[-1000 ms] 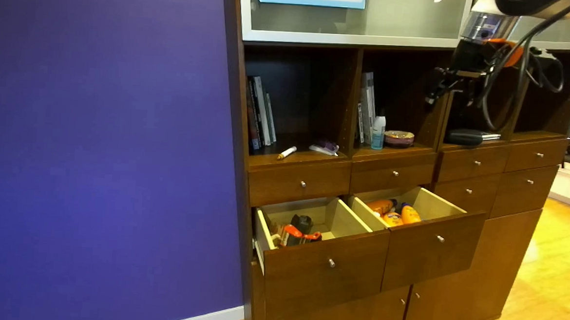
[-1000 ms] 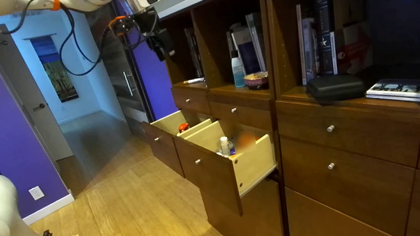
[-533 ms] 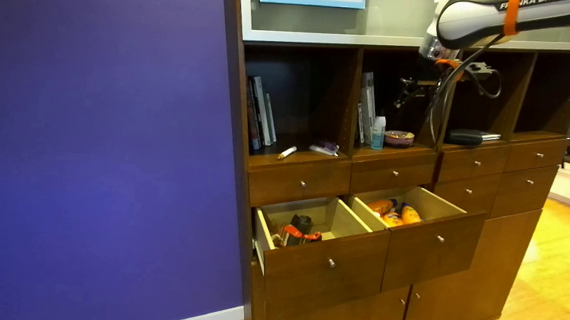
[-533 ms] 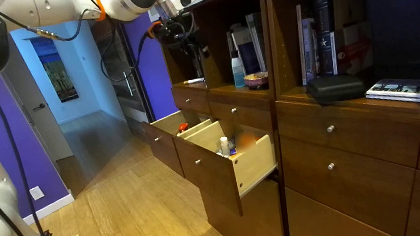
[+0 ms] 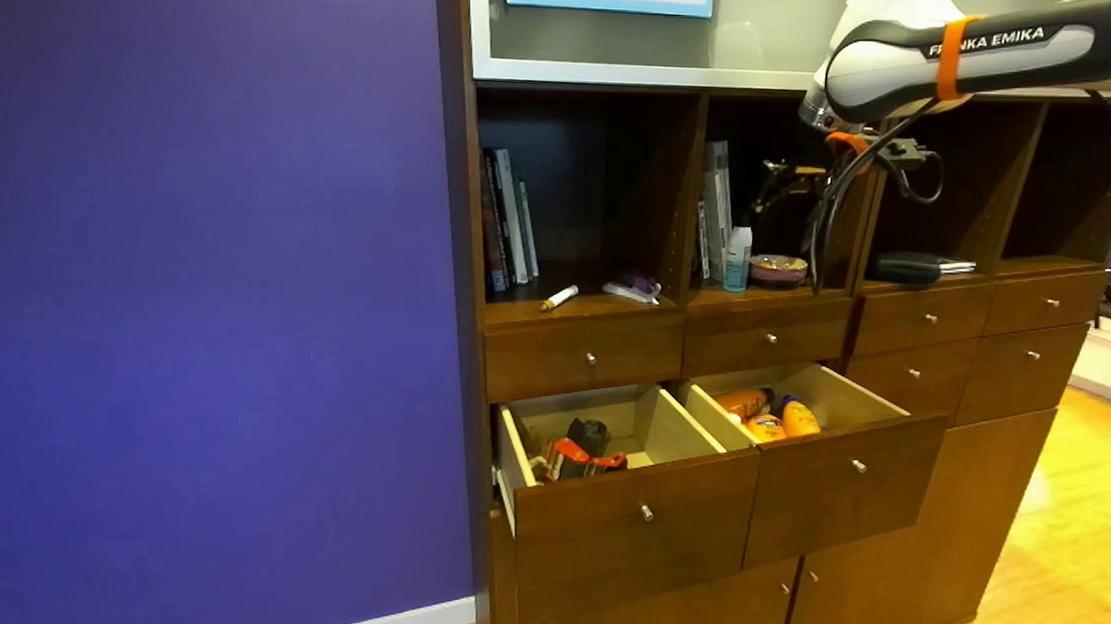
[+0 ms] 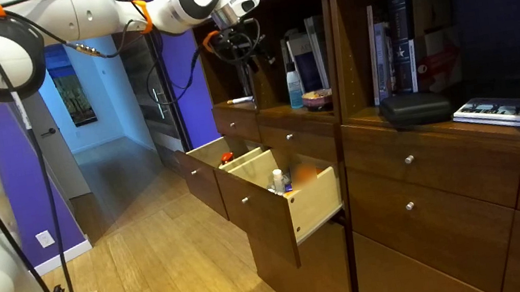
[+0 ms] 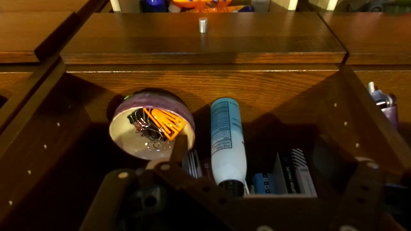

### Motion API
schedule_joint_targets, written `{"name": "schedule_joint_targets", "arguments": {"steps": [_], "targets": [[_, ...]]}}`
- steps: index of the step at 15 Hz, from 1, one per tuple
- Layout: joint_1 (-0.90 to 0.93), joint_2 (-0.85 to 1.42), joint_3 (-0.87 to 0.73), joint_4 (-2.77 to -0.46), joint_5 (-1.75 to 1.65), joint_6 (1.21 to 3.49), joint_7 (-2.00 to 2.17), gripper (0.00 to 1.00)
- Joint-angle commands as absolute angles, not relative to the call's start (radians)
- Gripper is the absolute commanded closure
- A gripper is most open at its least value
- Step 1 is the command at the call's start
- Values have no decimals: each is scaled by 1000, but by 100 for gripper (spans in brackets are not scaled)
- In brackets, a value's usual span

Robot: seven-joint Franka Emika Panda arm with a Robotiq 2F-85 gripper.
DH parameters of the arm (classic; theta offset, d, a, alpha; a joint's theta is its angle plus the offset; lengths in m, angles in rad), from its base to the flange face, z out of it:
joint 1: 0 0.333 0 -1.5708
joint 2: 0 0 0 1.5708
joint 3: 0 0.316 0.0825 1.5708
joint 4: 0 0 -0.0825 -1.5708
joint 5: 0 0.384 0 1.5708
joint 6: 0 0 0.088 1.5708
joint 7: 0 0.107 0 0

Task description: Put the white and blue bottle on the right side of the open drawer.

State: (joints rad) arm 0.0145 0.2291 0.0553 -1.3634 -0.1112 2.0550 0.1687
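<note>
The white and blue bottle (image 5: 737, 260) stands upright on a shelf, also seen in an exterior view (image 6: 294, 88). In the wrist view the bottle (image 7: 227, 138) has a dark cap, partly hidden by the gripper. My gripper (image 7: 252, 144) is open and empty, its fingers wide apart. The bottle shows between them, farther off and untouched. In both exterior views the gripper (image 5: 763, 194) (image 6: 263, 60) is above and in front of the bottle. The open drawer (image 5: 845, 494) (image 6: 262, 212) is below, with two pale-walled halves. Its right half holds orange bottles.
A purple bowl (image 7: 152, 102) of clips stands close beside the bottle. Books (image 5: 716, 206) lean behind it. Shelf side walls (image 7: 379, 118) flank the compartment. A closed knobbed drawer (image 5: 768, 337) sits between shelf and open drawer. The left half holds red and black items (image 5: 577, 451).
The arm has swung toward the bottle's shelf and come lower, left in an exterior view and right in the other angle. The bottle and drawer have not moved.
</note>
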Motion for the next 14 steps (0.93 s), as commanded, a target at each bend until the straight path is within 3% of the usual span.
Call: {"name": "schedule_joint_targets", "arguments": {"steps": [1,14], "targets": [[13,251,55,-1345,-108,2049,166,0],[-2,565,52,-1067,-92,2232,118,0]]}}
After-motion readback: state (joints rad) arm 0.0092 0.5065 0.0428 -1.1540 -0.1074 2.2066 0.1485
